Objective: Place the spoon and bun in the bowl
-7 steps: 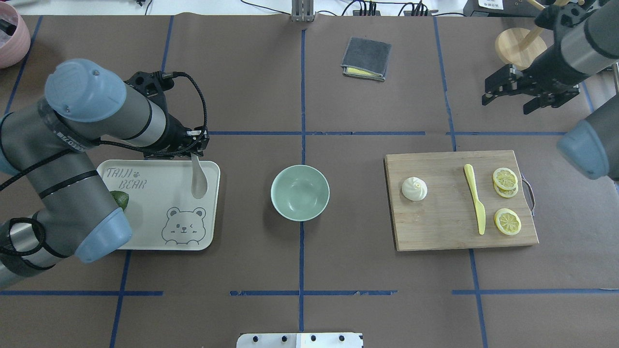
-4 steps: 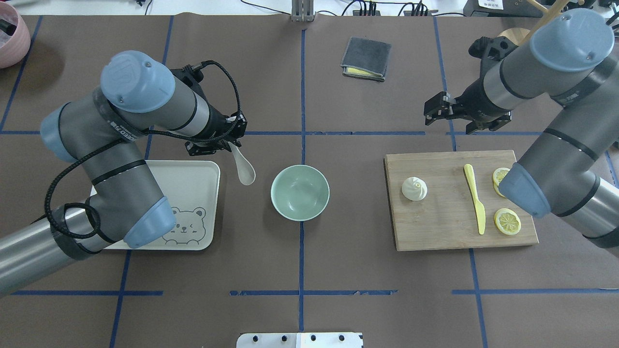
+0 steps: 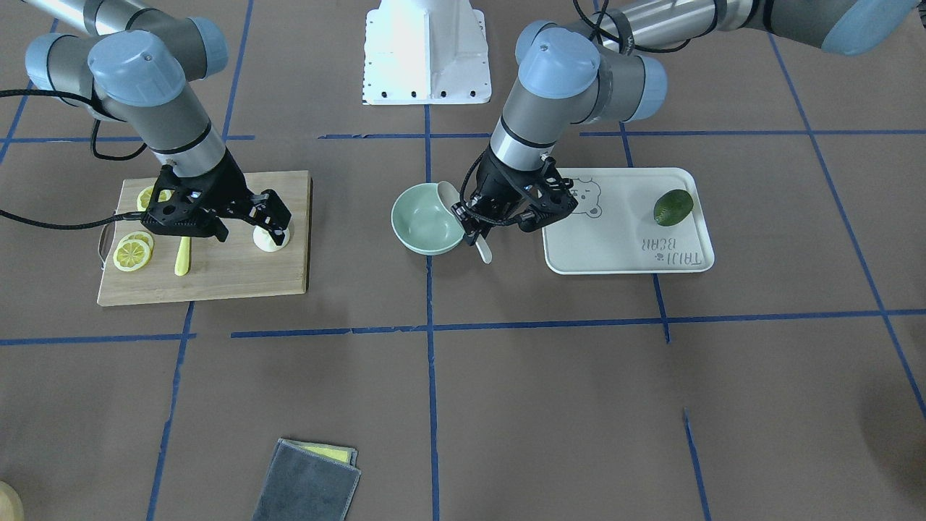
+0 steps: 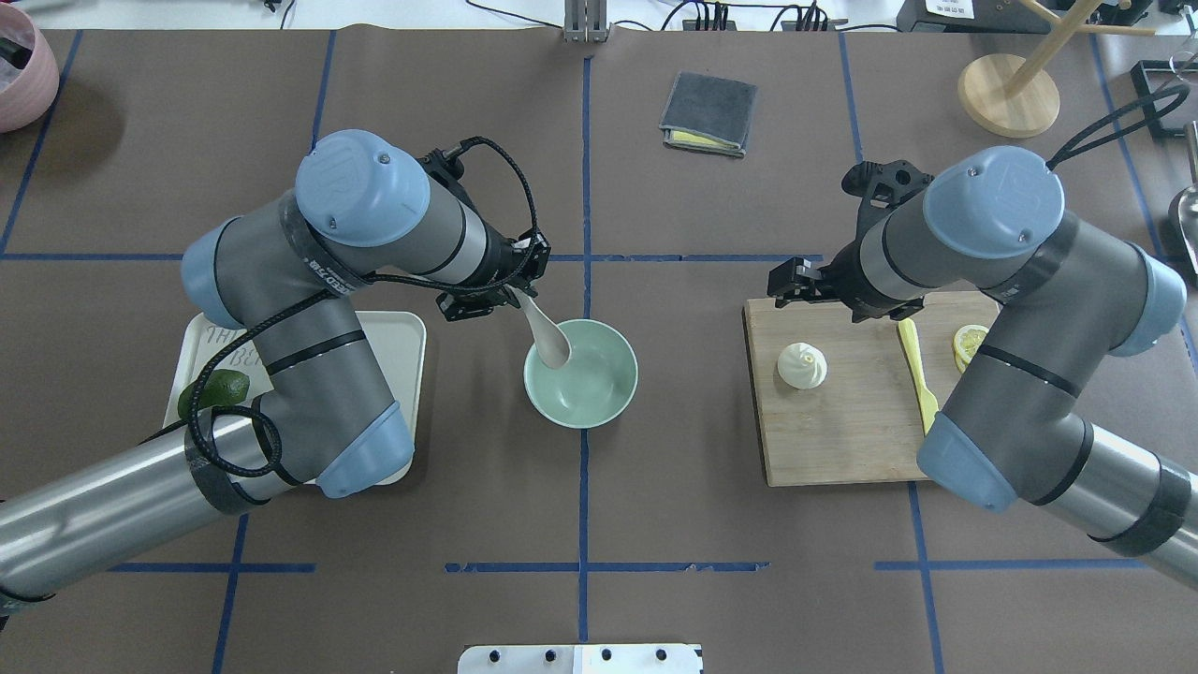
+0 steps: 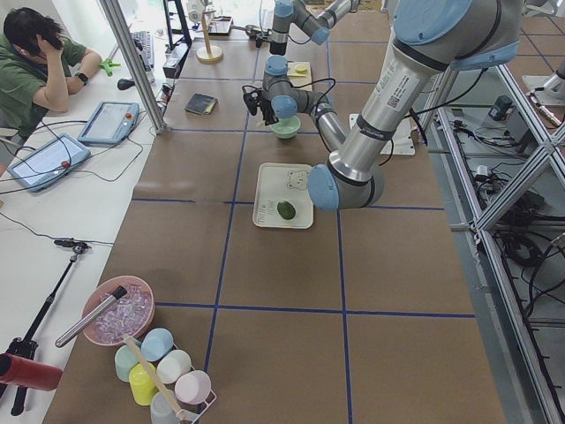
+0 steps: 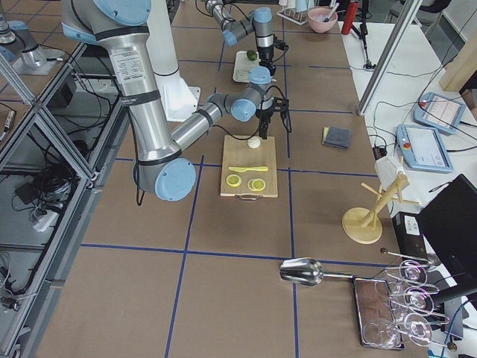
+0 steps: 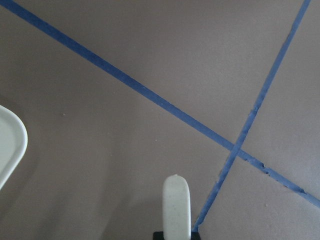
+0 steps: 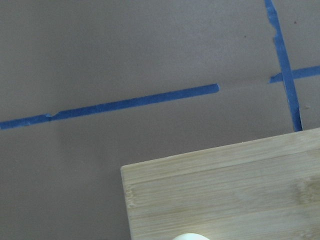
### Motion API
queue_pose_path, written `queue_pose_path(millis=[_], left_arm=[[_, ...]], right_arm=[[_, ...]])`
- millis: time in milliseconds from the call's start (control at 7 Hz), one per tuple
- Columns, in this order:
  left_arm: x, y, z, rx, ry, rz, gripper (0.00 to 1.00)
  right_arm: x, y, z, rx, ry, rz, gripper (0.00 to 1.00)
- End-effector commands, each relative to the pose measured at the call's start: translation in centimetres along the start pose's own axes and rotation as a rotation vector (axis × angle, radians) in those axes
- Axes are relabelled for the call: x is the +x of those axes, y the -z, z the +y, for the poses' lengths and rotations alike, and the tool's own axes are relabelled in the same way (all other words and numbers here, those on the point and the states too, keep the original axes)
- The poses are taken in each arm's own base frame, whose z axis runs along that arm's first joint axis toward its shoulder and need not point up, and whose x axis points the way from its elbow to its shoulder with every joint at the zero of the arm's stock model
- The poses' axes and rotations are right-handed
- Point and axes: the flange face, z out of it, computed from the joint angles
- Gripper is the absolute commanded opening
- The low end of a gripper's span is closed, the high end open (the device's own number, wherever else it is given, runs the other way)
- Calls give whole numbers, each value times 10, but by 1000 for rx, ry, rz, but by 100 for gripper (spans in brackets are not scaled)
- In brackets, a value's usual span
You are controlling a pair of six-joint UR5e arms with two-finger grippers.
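On the brown-papered table (image 4: 655, 487), the spoon (image 4: 546, 332) is clamped by its handle in the left gripper (image 4: 510, 298), its scoop held over the bowl (image 4: 599, 398). The bun (image 4: 802, 365) is seen resting on the wooden board (image 4: 842, 440), just beside the right gripper (image 3: 251, 228), whose fingers are spread apart.

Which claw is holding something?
The left gripper: it pinches the spoon at the bowl. The right gripper is open and empty near the bun.

Bright, even light; soft shadows
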Motion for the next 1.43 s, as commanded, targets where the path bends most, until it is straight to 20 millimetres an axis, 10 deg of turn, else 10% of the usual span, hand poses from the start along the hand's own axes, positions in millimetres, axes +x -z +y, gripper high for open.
queue_pose_path(millis=[0, 571, 1000, 1286], left_arm=[[6, 2, 5, -2, -3, 9, 0], [10, 4, 7, -4, -10, 16, 0], [10, 0, 5, -3, -5, 9, 0], [9, -12, 11, -12, 9, 5, 0]], right_arm=[[-2, -24, 28, -9, 19, 34, 100], [-2, -51, 38, -39, 28, 72, 83], [-4, -42, 36, -38, 31, 55, 12], [-5, -34, 36, -35, 37, 43, 0]])
